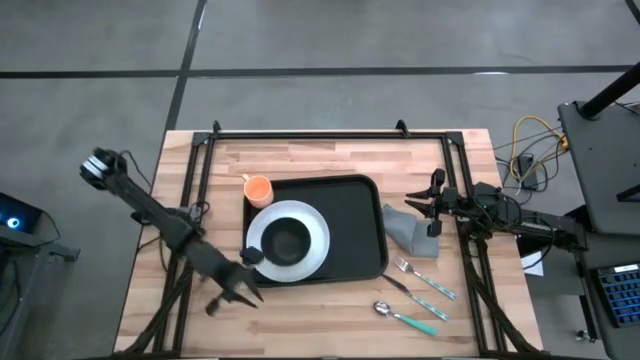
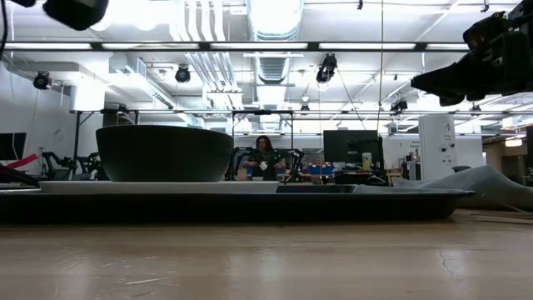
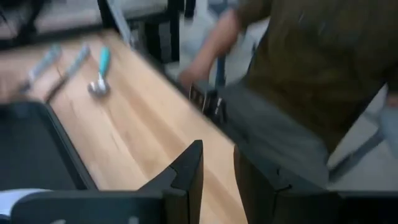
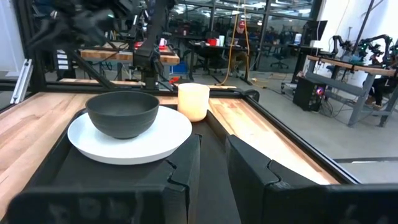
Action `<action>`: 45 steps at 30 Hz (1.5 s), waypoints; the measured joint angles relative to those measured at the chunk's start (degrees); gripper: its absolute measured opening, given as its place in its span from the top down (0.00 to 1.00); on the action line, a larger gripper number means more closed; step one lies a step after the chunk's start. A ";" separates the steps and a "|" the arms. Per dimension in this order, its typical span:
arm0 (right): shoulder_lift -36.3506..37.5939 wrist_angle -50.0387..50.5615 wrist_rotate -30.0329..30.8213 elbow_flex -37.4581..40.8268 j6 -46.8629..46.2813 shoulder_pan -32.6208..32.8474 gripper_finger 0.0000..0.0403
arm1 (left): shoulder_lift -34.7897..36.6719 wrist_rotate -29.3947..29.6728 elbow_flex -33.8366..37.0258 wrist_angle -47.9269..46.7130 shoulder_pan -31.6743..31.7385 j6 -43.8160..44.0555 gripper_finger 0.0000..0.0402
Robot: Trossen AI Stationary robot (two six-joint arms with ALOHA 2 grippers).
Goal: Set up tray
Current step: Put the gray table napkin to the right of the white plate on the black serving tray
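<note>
The black tray (image 1: 355, 215) lies flat in the middle of the table. A white plate (image 1: 312, 240) rests on its left half, and a dark bowl (image 1: 286, 243) stands on the plate. An orange cup (image 1: 258, 189) stands upright at the tray's far left corner. My left gripper (image 1: 235, 295) hovers over the table off the tray's near left corner, open and with nothing between its fingers (image 3: 217, 152). My right gripper (image 1: 430, 205) waits at the table's right edge, pointing level toward the tray, its fingers a little apart with nothing between them (image 4: 212, 140).
A grey napkin (image 1: 410, 230) lies just right of the tray. A fork (image 1: 425, 280) and a spoon (image 1: 405, 318) with teal handles lie near the table's near right corner. A person (image 3: 298, 81) sits close to the table's near edge. A black frame (image 1: 310, 133) runs around the table.
</note>
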State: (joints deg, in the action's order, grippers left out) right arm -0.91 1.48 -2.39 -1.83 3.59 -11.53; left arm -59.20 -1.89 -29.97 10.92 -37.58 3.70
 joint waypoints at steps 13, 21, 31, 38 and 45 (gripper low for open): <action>0.02 0.00 0.00 0.00 -0.01 0.00 0.83 | 38.33 -0.07 22.65 14.99 -0.02 -0.04 0.82; 0.00 0.00 0.02 -0.02 -0.06 0.00 0.83 | 52.13 -0.83 27.40 13.16 0.00 -1.89 0.82; 0.00 0.00 0.00 0.00 0.01 0.00 0.83 | 56.60 -10.54 28.12 8.39 0.00 -4.92 0.82; 0.00 0.00 0.00 0.00 -0.11 0.00 0.83 | 56.67 -10.71 28.10 7.23 -0.01 -5.31 0.82; 0.00 -0.02 0.00 0.00 -0.03 0.00 0.83 | 56.67 -10.69 28.55 7.52 -0.02 -7.85 0.82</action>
State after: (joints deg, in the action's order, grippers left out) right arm -0.91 1.45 -2.39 -1.83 3.56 -11.53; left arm -2.53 -12.58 -1.42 18.44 -37.60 -4.14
